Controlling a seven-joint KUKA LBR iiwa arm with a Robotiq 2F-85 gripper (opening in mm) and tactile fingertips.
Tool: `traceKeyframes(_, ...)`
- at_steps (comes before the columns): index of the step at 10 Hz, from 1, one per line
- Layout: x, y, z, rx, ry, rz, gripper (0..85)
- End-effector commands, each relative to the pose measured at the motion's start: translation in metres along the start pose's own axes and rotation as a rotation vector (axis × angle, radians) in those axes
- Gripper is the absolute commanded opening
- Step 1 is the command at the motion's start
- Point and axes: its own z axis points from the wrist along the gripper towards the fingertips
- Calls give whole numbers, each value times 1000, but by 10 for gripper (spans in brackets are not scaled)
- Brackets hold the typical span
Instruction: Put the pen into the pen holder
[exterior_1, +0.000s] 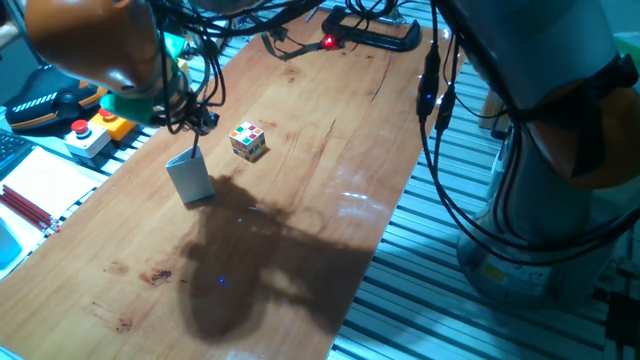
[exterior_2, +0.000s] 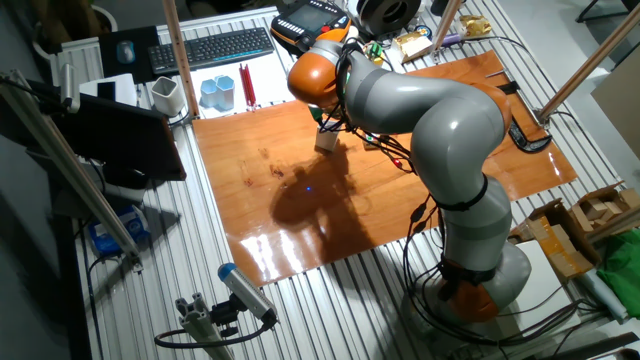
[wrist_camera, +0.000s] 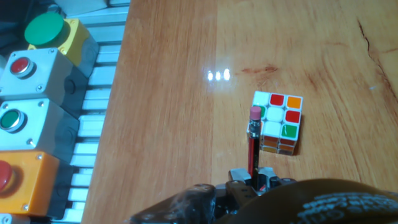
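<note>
The pen holder (exterior_1: 190, 178) is a pale grey upright box on the wooden table (exterior_1: 300, 200), left of a multicoloured puzzle cube (exterior_1: 247, 140). My gripper (exterior_1: 200, 124) hangs just above the holder and is shut on the pen (exterior_1: 195, 148), a thin stick that points down to the holder's top. In the hand view the pen (wrist_camera: 254, 146) stands upright between my gripper's (wrist_camera: 254, 182) fingers, its pink eraser end next to the cube (wrist_camera: 280, 127); the holder is hidden there. In the other fixed view the holder (exterior_2: 326, 140) shows partly under the arm.
Boxes with red, green and orange buttons (wrist_camera: 37, 112) stand off the table's left edge (exterior_1: 90, 135). Long red rods (exterior_1: 25, 208) lie on paper beyond that edge (exterior_2: 245, 85). A black clamp (exterior_1: 370, 35) sits at the far end. Cables hang from the arm.
</note>
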Motion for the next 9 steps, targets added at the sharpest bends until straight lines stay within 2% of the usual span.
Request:
traceKeyframes(1,2,0,1,-2,-3,0,7)
traceKeyframes(5,10,-3,7,-6,-6,5,7)
traceKeyframes(9,12,-1,10,-3,-2,6,7)
